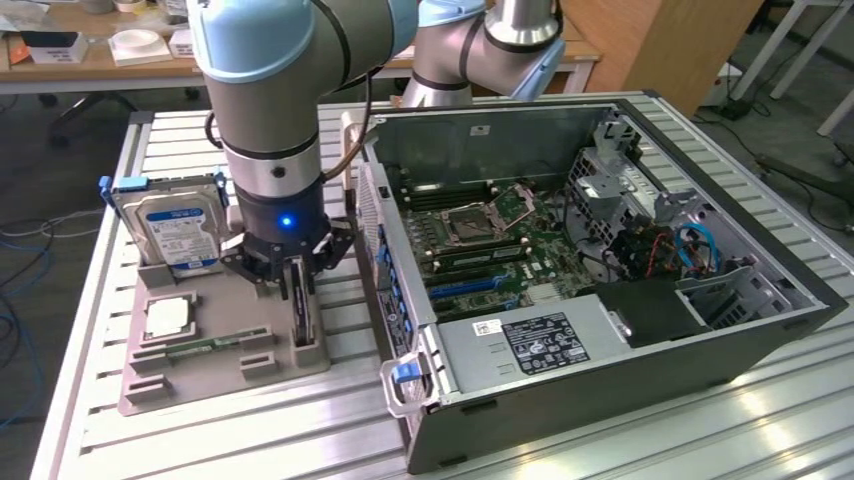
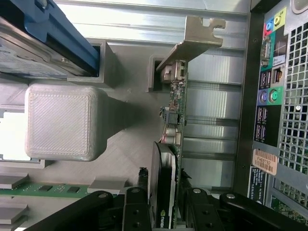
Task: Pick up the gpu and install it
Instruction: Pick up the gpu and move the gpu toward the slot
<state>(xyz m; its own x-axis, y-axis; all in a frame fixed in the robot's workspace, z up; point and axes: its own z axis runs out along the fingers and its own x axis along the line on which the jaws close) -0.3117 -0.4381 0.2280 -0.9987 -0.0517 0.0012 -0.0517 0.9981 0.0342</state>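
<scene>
Grasp step of the pick. The arm is down over the grey printed parts holder (image 1: 200,375) on the slatted metal table (image 1: 267,430), and the gripper (image 1: 296,290) straddles the gpu (image 1: 307,320). The gpu stands on edge in the slot along the holder's edge nearest the open computer case (image 1: 601,370). The holder sits just beside the case, on the exterior view's left. In the wrist view the gripper (image 2: 163,214) has its jaws about half closed. One finger is on the black fan block side of the gpu (image 2: 168,159), with a gap still there, the other on the bare board side. The pads sit at the frame edge, but the gpu is not firmly gripped yet. The card's lower edge is in the holder (image 2: 125,159), so it is not lifted yet. The silver end bracket (image 2: 192,41) rests at the slot's far post. The blue-labelled hard drive (image 1: 174,230) stands in its own slot at the holder's far corner. The memory stick (image 1: 200,347) lies flat nearer the front edge, and both are untouched. Judgement: pick roughly half done, install not started. Freeing the card calls for a straight lift up out of the slot with no twist, so the bracket clears its post. The grip must hold the thin board square for the motherboard (image 1: 494,240) slot.
</scene>
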